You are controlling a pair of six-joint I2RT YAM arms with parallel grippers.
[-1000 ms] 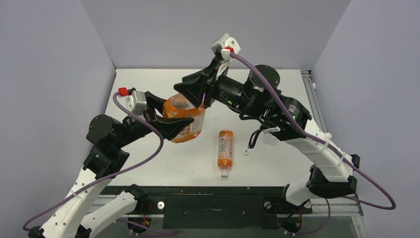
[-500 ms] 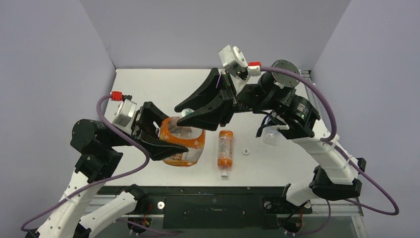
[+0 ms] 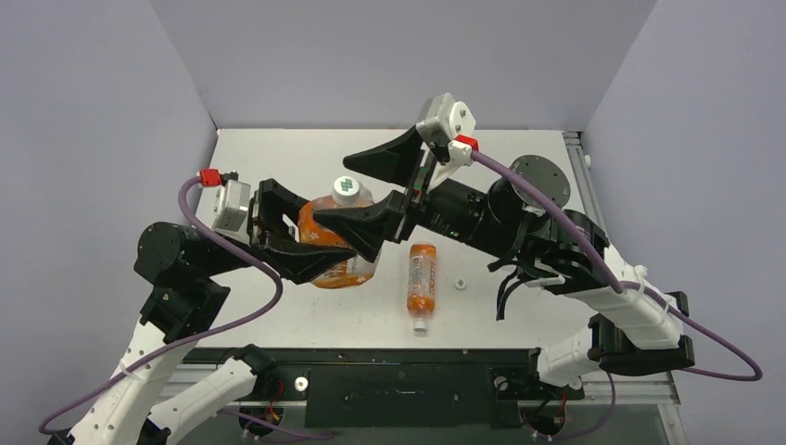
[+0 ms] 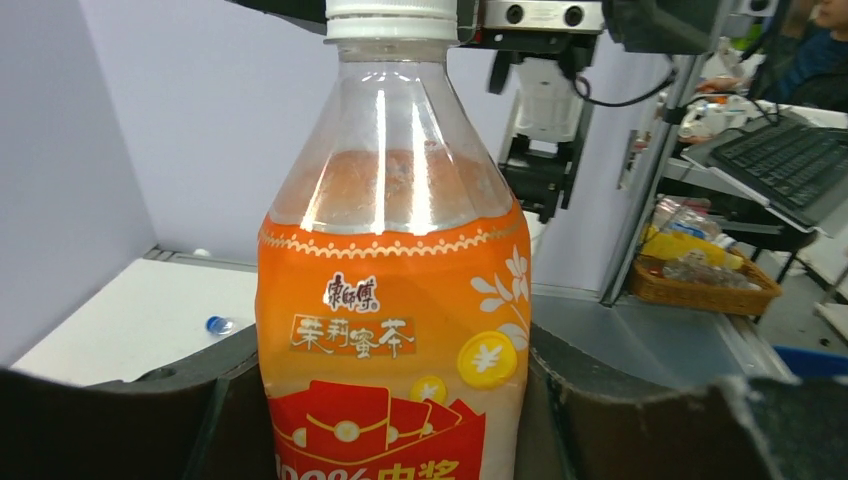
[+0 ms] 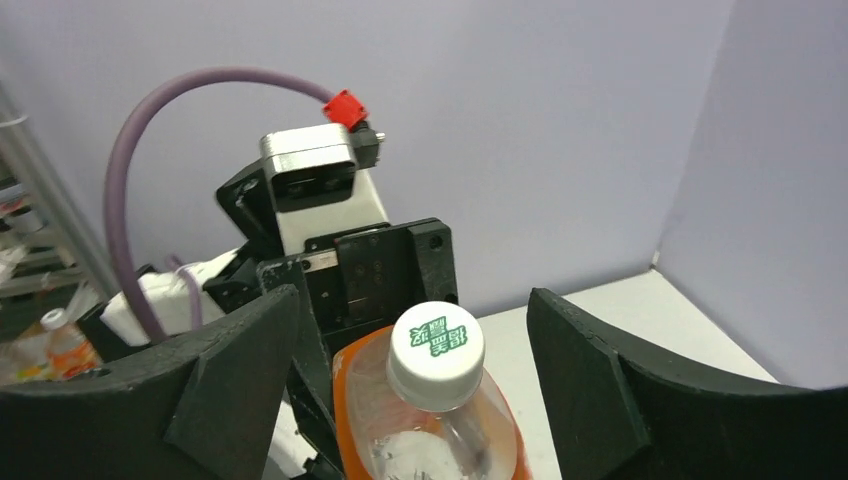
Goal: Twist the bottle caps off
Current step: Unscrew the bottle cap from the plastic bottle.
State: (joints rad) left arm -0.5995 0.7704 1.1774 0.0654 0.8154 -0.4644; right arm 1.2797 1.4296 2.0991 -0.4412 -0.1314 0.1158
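The wide squarish orange bottle (image 3: 338,255) stands upright off the table, with my left gripper (image 4: 390,420) shut on its labelled body (image 4: 390,330). Its white cap (image 3: 347,186) carries a green mark and sits on the neck (image 5: 436,350). My right gripper (image 3: 341,192) hangs open over the bottle top, one finger on each side of the cap and neither touching it (image 5: 412,300). The cap's side shows at the top edge of the left wrist view (image 4: 392,18).
A slim orange bottle (image 3: 422,278) lies on the white table right of the held one, cap end toward the near edge. A loose white cap (image 3: 461,283) rests beside it. A clear bottle with a small blue cap (image 4: 218,324) lies on the table behind the held bottle.
My right gripper was shut above the bottle and has opened, its fingers now straddling the cap. The left arm has drawn the bottle nearer and set it more upright.
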